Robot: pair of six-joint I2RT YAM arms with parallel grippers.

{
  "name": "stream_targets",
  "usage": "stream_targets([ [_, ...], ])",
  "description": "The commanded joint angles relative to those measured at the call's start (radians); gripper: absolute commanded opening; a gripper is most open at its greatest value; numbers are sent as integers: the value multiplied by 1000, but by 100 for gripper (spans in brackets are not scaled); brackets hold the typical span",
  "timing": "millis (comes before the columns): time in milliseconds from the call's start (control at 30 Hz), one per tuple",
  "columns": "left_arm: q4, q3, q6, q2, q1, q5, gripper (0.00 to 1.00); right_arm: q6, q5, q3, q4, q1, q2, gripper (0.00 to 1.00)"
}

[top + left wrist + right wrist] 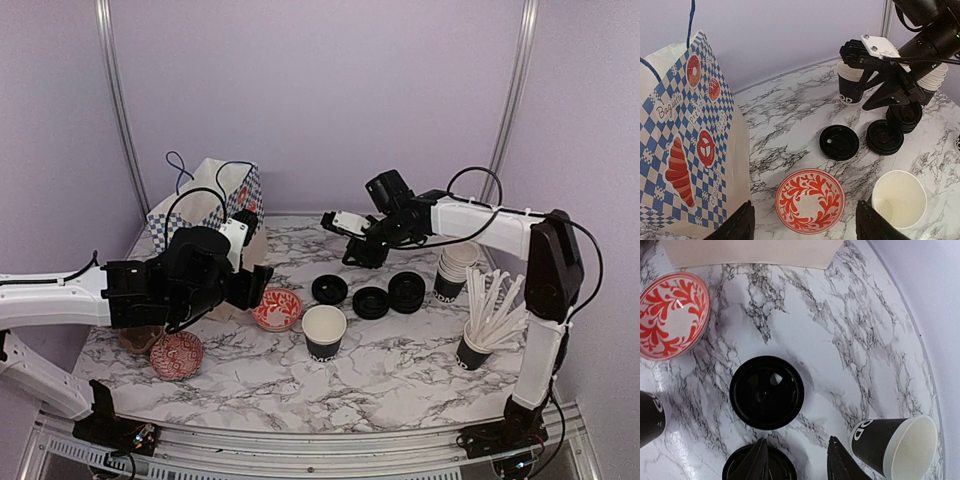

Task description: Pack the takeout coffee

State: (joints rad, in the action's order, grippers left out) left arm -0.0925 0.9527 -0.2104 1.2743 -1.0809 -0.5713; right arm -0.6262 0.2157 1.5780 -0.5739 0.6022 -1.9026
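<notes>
right gripper [797, 462] hung with jaws parted, nothing in them. the loose lid [767, 392] lay flat just ahead of its tips, on the bag [222, 190] side. open cup [324, 332] stood nearer the front edge. left gripper [802, 222] gaped empty, farther off.

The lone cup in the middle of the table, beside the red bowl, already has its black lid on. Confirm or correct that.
Wrong in one respect. The cup beside the red bowl in the middle of the table has no lid on; its cream inside is open. A black lid lies flat on the table behind it. The top view shows this.
</notes>
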Motion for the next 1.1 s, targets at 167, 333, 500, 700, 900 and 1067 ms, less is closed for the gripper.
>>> stream_targets([
  [167,-40,19,-21,-50,1,-37,70,147,-99,252,-121,3,-267,39],
  [333,-39,13,-17,-44,1,-35,70,172,-101,293,-144,3,-351,40],
  [500,-33,2,-24,-40,1,-33,70,193,-107,321,-151,2,-407,38],
  [700,-27,-5,-30,-39,1,-30,70,211,-26,337,-176,-4,-436,17],
  [900,-22,1,-20,-35,1,-23,70,241,42,345,-178,-34,-410,7],
  [1067,3,20,22,-19,1,-9,70,264,84,361,-174,-62,-321,5],
])
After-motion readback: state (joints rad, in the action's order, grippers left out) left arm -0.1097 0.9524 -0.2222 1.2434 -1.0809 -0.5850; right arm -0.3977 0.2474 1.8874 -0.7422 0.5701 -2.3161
